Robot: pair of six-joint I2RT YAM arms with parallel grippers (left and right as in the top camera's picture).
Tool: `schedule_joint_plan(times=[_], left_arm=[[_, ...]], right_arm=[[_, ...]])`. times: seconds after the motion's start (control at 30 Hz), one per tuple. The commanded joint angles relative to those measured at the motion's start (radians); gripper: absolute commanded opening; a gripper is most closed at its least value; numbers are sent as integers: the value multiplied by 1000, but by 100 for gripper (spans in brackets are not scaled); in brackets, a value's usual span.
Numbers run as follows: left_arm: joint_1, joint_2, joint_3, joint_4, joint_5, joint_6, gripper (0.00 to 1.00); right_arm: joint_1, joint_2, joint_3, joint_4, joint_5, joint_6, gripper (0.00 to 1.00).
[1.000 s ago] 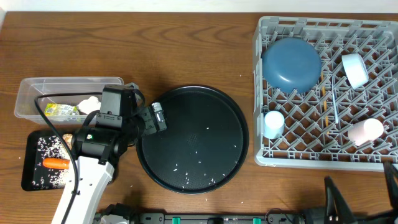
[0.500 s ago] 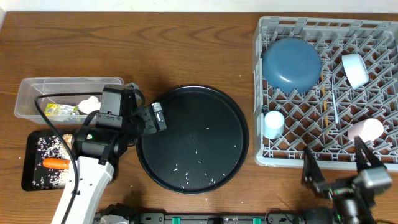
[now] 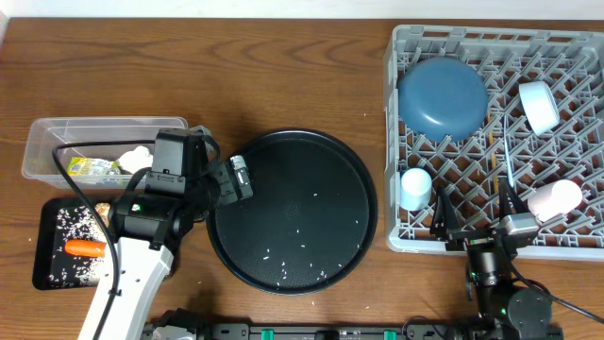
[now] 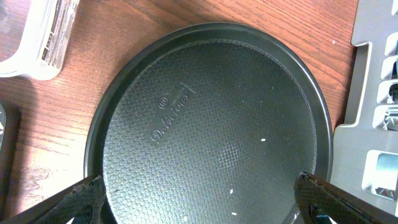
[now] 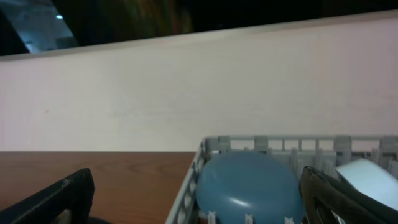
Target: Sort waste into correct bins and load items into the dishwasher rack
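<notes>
Left hand (image 4: pixel 199 194), spread wide, hovers over round black tray (image 4: pixel 205 87) embossed "Delicious"; right hand (image 3: pixel 475 221) likewise spread.

A brown wooden table (image 3: pixel 236 85) stands against a plain white wall (image 5: pixel 199 93).

One rack (image 3: pixel 491 34), two cups (image 3: pixel 415 188) (image 3: pixel 555 198), two bowls, two bins (image 3: pixel 57 132) (image 3: pixel 47 227), one round tray (image 3: pixel 293 189)

Grey rack (image 3: pixel 390 142) holds dark blue bowl (image 3: pixel 442 97), white bowl (image 3: pixel 540 106), light-blue cup (image 3: pixel 415 188), pink cup (image 3: pixel 555 199). Carrot (image 3: pixel 85 248) lies on black tray (image 3: pixel 42 269); wrapper (image 3: pixel 92 169) and tissue (image 3: pixel 132 157) in clear tub (image 3: pixel 94 123).
</notes>
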Motion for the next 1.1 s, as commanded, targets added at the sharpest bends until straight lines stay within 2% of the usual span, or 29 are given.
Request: schedule_joint_plan(times=[0.0,0.23,0.43,0.67,1.07], left_arm=[[5,0,11,-3,-13,6,98],[5,0,11,-3,-13,6,98],[5,0,11,-3,-13,6,98],[5,0,11,-3,-13,6,98],[5,0,11,-3,-13,6,98]], right_arm=[[-14,-7,-56,37,35,39,99],[-55,-8,-84,-24,35,74,99],[-102,-8,-84,-195,35,51,99],[-104,-8,-84,-191,27,-107,99],[-104,-7,-84,-191,28,-106,99]])
